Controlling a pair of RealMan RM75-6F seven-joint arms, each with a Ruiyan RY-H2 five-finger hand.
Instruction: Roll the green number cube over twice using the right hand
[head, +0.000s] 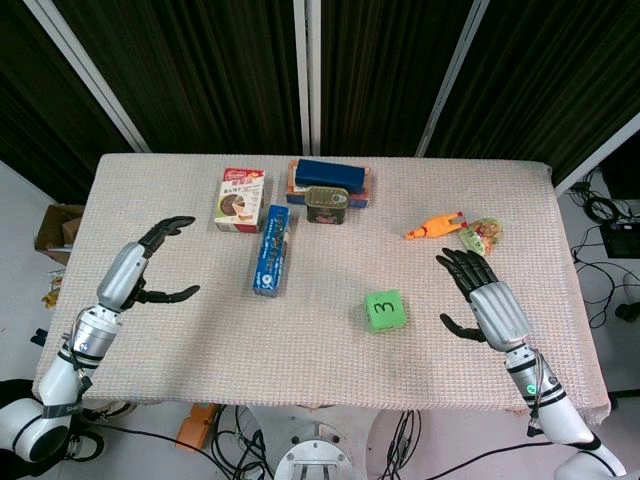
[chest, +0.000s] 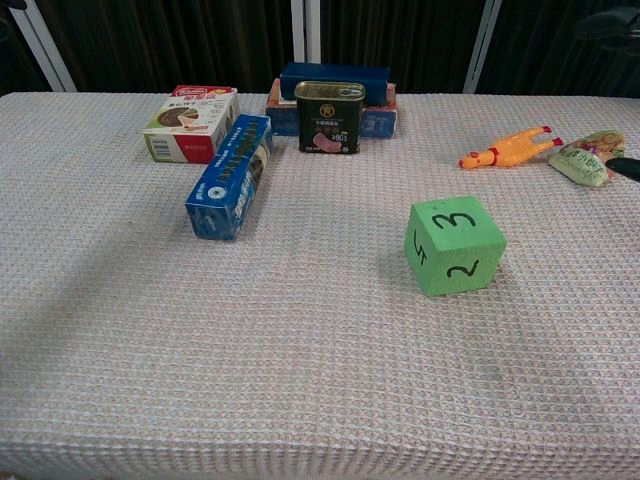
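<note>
The right hand (head: 487, 304), fingers spread and empty, hovers near the green number cube (head: 385, 309), 3 face up.

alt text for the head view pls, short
A green number cube sits on a cloth-covered table, 3 facing up, with the open right hand beside it, not touching. The left hand hovers open over the table's left side.

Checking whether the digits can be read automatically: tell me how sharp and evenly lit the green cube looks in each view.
Head view: green number cube small but sharp, top 3 legible, flat light, no glare. Chest view: the cube is large and crisp, 3, 2 and a side digit readable, faint shadow at its base; a dark sliver at the right edge, perhaps the right hand, is blurred.
</note>
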